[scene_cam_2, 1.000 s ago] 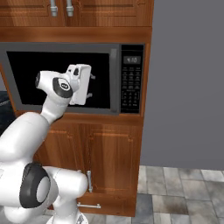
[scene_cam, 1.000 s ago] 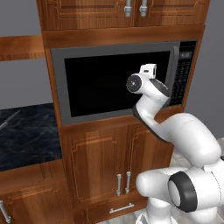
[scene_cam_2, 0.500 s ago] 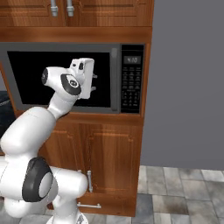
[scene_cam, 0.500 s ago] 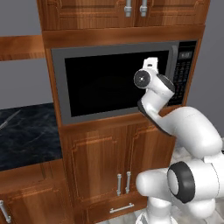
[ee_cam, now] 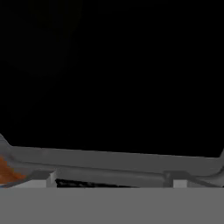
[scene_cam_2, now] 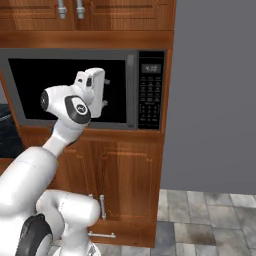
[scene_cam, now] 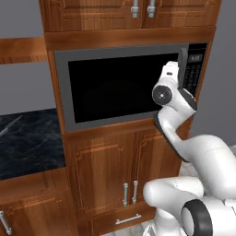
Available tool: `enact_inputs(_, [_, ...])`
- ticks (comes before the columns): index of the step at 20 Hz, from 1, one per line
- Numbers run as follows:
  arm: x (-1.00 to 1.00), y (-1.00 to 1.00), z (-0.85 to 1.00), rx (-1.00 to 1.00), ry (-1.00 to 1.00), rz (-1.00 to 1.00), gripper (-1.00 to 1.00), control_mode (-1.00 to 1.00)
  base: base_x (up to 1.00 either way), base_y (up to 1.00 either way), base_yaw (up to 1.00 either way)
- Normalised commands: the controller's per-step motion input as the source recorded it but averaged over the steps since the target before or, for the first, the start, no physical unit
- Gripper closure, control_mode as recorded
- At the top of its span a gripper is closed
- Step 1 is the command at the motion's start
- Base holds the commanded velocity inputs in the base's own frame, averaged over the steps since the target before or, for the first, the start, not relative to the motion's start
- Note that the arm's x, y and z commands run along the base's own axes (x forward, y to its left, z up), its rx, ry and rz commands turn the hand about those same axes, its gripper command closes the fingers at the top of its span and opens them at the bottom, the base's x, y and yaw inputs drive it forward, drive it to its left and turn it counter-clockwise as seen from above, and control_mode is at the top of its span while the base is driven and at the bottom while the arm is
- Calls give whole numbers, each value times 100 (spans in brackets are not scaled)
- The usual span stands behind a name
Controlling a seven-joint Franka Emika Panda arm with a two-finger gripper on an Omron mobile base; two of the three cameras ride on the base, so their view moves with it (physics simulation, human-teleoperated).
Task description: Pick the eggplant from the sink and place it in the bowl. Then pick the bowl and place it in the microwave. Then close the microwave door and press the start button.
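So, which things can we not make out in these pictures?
- What is inside the microwave: in both base views the dark glass of the closed microwave door hides it.
- The keypad labels: too small to read in the right base view; in the left base view the arm covers part of the panel.
- The jaws: the hand faces the door, so its own body hides them in both base views.
- The hand view: too close, mostly black glass.

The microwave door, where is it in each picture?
Left base view: the microwave door sits in the middle, shut, its right edge behind the white arm.
Right base view: the door is at the upper left, partly behind the arm.
Hand view: its dark glass is very close, with a grey frame strip below.
Shared landmark in both base views: the black keypad panel, just right of the door.
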Motion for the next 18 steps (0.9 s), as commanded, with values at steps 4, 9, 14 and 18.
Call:
enact_inputs(4, [-98,-41,4,37,-3,25,-100,-100,0,0,0])
enact_inputs(9, [-63,-74,2,40,0,36,-100,-100,0,0,0])
enact_inputs(14, [-6,-73,4,25,1,25,-100,-100,0,0,0])
enact_inputs(18, [0,-15,-5,7,3,19,-100,-100,0,0,0])
